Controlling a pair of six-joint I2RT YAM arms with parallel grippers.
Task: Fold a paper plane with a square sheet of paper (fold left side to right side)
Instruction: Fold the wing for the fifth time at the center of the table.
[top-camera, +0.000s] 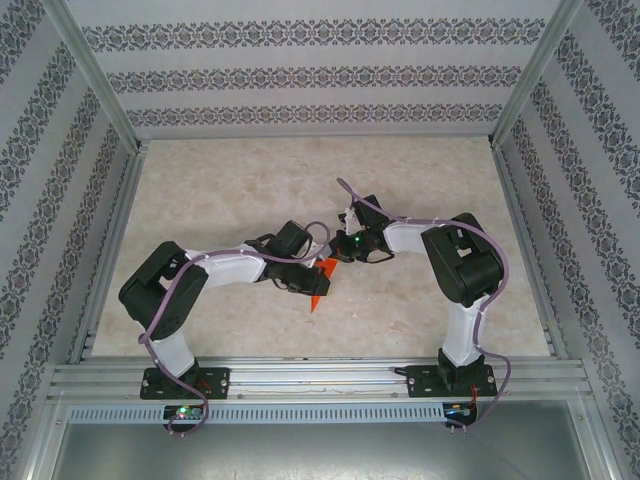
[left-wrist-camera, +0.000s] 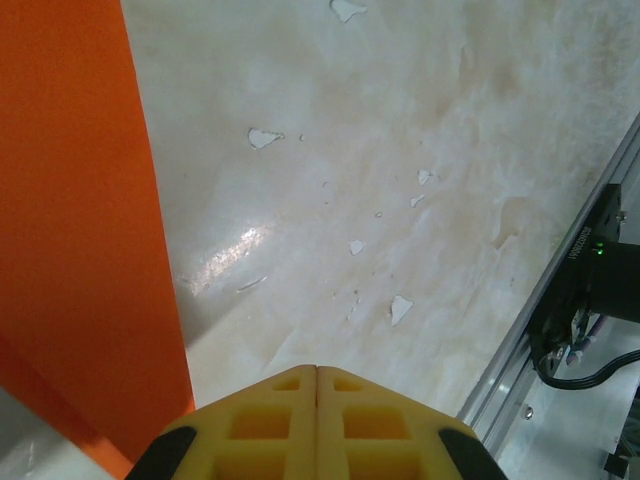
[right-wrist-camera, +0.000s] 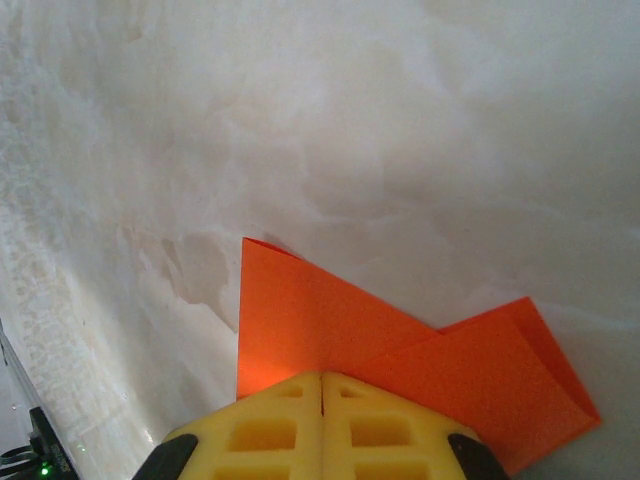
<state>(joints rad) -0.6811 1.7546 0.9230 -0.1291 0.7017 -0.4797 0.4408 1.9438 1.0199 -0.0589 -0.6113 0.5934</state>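
Note:
The orange-red paper (top-camera: 321, 280) lies on the marble table between the two arms, folded into a narrow shape with its point toward the near edge. My left gripper (top-camera: 300, 282) sits at its left side. In the left wrist view the gripper (left-wrist-camera: 317, 369) is shut, nothing shows between the yellow fingers, and the paper (left-wrist-camera: 80, 250) runs as a long strip just to their left. My right gripper (top-camera: 338, 257) is at the paper's far end. In the right wrist view the gripper (right-wrist-camera: 322, 376) is shut, with layered flaps of the paper (right-wrist-camera: 320, 325) lying flat under and ahead of the tips.
Patterned walls on an aluminium frame enclose the table on three sides. A metal rail (left-wrist-camera: 545, 320) and a black arm base with a green light (left-wrist-camera: 598, 262) lie at the right of the left wrist view. Small white chips (left-wrist-camera: 263, 137) mark the tabletop.

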